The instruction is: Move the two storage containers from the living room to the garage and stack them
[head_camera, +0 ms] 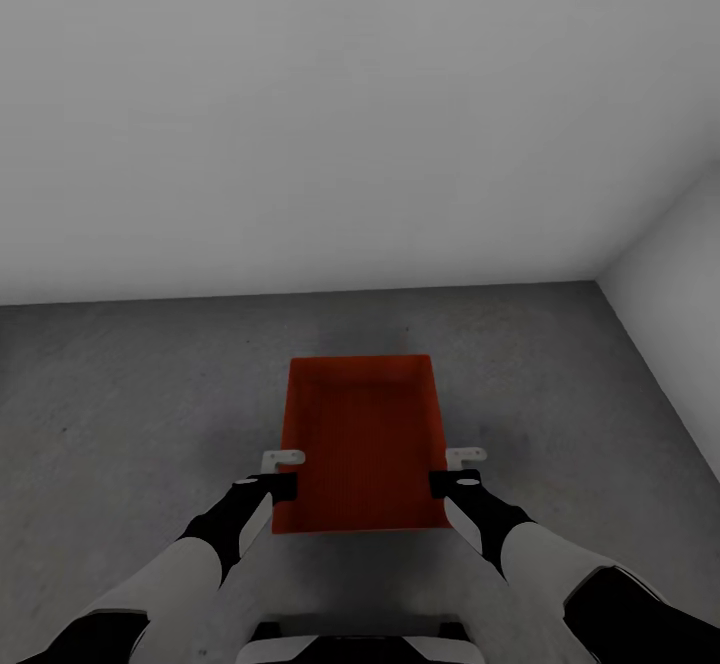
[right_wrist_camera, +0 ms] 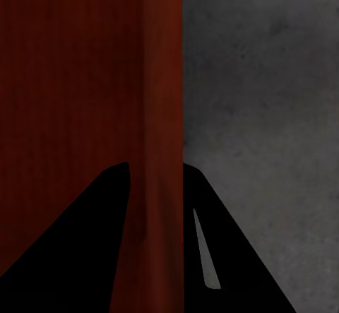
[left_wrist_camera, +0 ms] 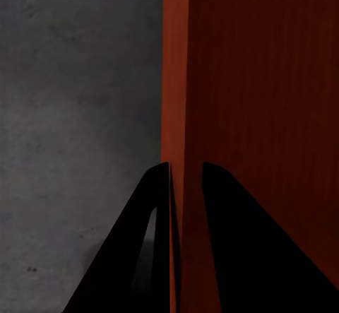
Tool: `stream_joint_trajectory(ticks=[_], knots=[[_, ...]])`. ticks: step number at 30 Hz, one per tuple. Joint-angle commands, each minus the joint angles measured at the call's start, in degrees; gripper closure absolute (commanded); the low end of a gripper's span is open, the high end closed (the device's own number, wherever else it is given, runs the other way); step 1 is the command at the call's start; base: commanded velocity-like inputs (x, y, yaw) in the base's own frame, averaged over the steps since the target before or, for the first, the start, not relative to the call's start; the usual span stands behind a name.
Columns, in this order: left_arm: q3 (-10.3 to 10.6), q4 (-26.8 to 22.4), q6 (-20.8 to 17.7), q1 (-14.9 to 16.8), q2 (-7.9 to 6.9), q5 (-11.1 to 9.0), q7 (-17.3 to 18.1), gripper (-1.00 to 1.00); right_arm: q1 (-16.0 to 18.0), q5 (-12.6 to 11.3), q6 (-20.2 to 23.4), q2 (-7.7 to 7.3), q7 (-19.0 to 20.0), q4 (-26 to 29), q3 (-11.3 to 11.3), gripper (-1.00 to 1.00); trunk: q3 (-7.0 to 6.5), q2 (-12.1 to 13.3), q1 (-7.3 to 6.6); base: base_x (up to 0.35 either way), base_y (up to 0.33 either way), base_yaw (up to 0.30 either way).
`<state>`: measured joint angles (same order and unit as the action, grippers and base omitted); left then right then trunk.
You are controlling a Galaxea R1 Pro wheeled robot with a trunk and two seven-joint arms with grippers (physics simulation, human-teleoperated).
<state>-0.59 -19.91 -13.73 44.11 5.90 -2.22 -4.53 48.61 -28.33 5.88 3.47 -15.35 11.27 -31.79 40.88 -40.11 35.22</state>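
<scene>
An orange-red open-top storage container [head_camera: 362,439] is in front of me over the garage's grey concrete floor [head_camera: 120,394], long side pointing away. My left gripper [head_camera: 283,474] is shut on its left wall and my right gripper [head_camera: 452,471] on its right wall. In the left wrist view the black fingers [left_wrist_camera: 240,249] straddle the thin red wall [left_wrist_camera: 176,101], one inside and one outside. The right wrist view has the same grip, fingers [right_wrist_camera: 85,249] either side of the wall [right_wrist_camera: 159,101]. A soft shadow rings the bin; I cannot tell whether it touches the floor. The living room is out of view.
A plain white wall [head_camera: 350,94] stands beyond the container, and a second white wall [head_camera: 680,274] closes the right side, meeting it in a corner. Bare speckled concrete spreads to the left and right of the bin.
</scene>
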Motion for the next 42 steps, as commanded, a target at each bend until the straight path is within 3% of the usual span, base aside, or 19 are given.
stream_joint_trajectory(ticks=[1, 42], knots=[[0.8, -0.3, -0.2, 0.0, 0.08, -0.9, 0.4, 1.0, 0.0, -2.2, 0.4, 0.75, 0.1, 0.0, -1.7, 1.0, 0.05, 0.0, 0.01, 0.0, 0.0, 0.0], [0.8, -0.3, -0.2, 0.0, 0.14, -0.9, 0.4, 1.0, 0.0, -2.2, 0.4, 0.75, 0.1, 0.0, -1.7, 1.0, 6.69, -14.9, 8.14, 0.0, 0.0, 0.0]])
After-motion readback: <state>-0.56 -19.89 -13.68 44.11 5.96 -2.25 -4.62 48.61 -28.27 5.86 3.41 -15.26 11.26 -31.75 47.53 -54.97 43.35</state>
